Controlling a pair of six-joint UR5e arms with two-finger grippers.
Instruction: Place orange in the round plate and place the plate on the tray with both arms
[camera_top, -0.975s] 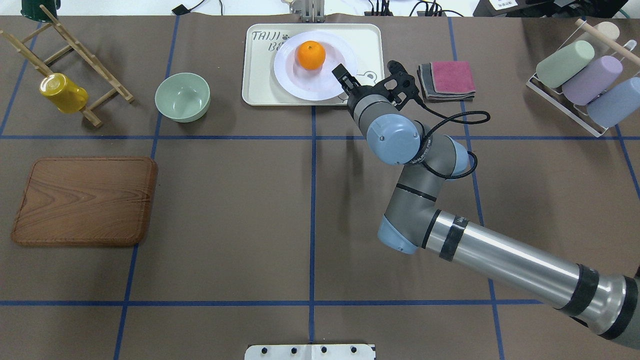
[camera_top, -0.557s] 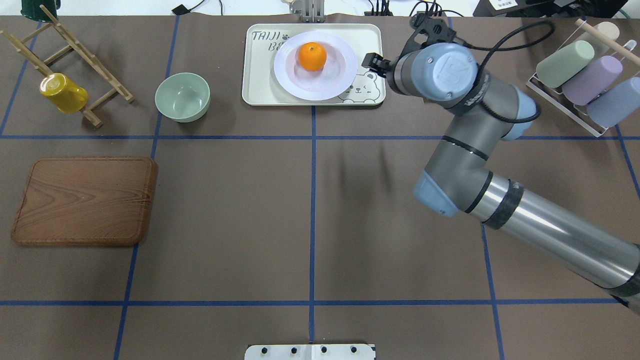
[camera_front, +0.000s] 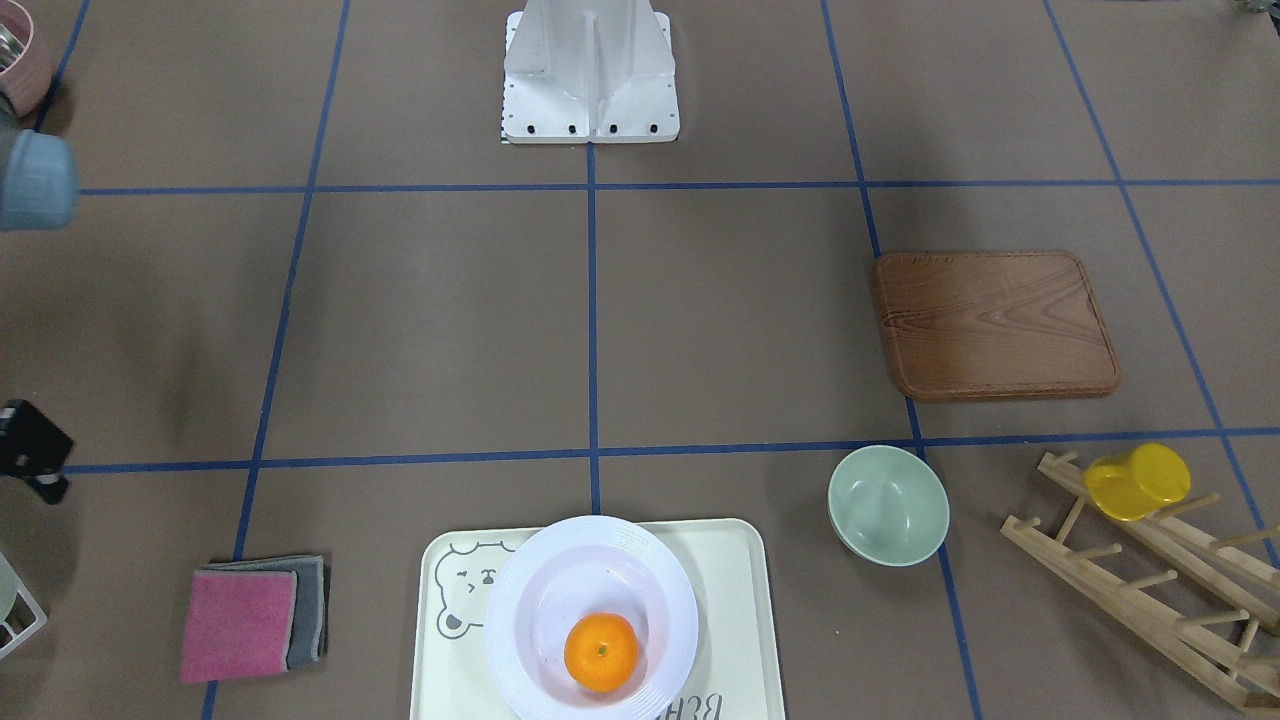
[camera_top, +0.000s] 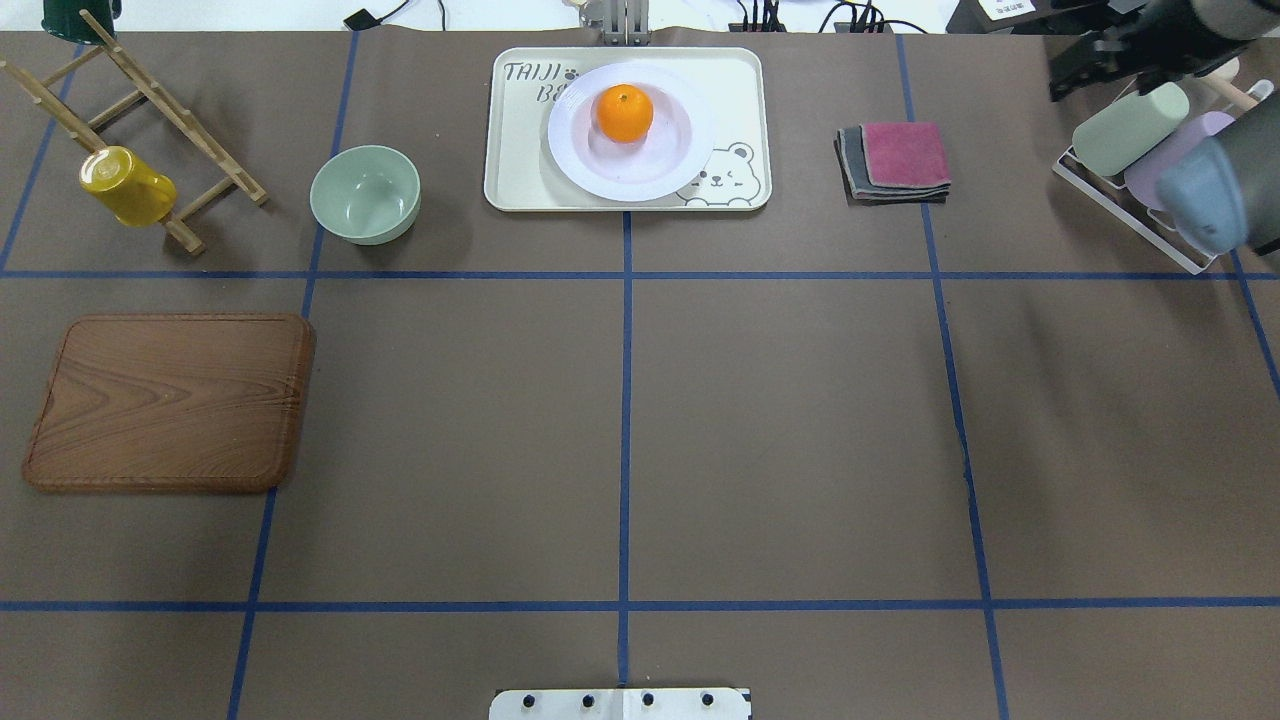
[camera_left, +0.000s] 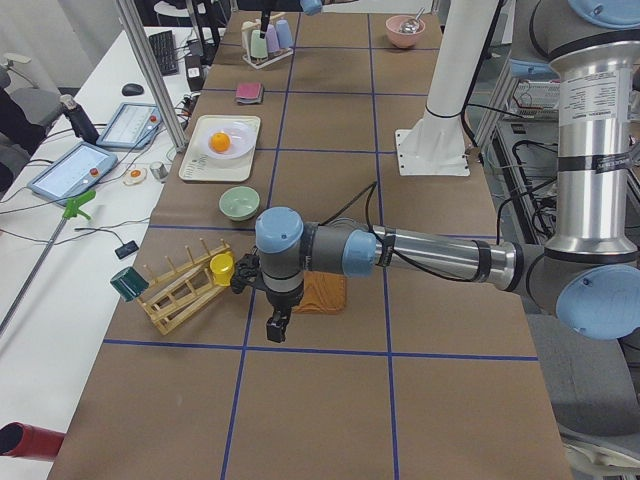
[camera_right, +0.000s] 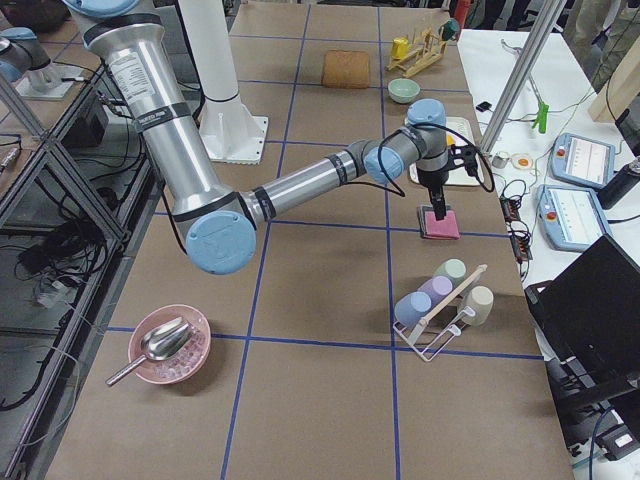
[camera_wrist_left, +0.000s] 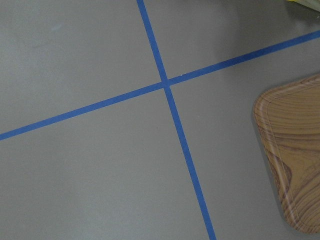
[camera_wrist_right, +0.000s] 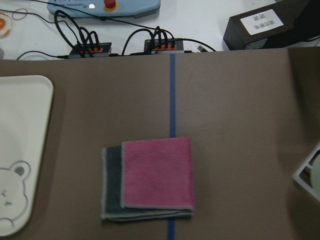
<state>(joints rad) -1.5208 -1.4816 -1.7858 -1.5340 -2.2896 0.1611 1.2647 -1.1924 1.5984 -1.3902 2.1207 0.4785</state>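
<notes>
The orange (camera_top: 624, 112) rests in the hollow of the round plate (camera_top: 660, 185), whose deep well should keep it from rolling. The plate lies flat inside the raised edge of the tray (camera_top: 520, 170), so by my reading both placements are done and nothing needs holding. The right gripper (camera_right: 438, 213) hangs pointing down beside the folded pink cloth (camera_wrist_right: 156, 172), which lies on a grey cloth (camera_wrist_right: 111, 182). The tray is well apart from it on its left, and only the bear corner shows in its wrist camera. No view shows its fingers clearly, so I cannot tell whether they are spread or pressed together. The left gripper (camera_left: 274, 333) points down over bare table, just beside a corner of the wooden board (camera_wrist_left: 295, 150) and near the yellow cup (camera_left: 221, 268) on its wooden rack (camera_left: 175, 295). The tray is far off across the table. Only the side camera shows this gripper, so I cannot tell how it is set. With both arms this far from the tray, neither looks likely to knock the plate.
</notes>
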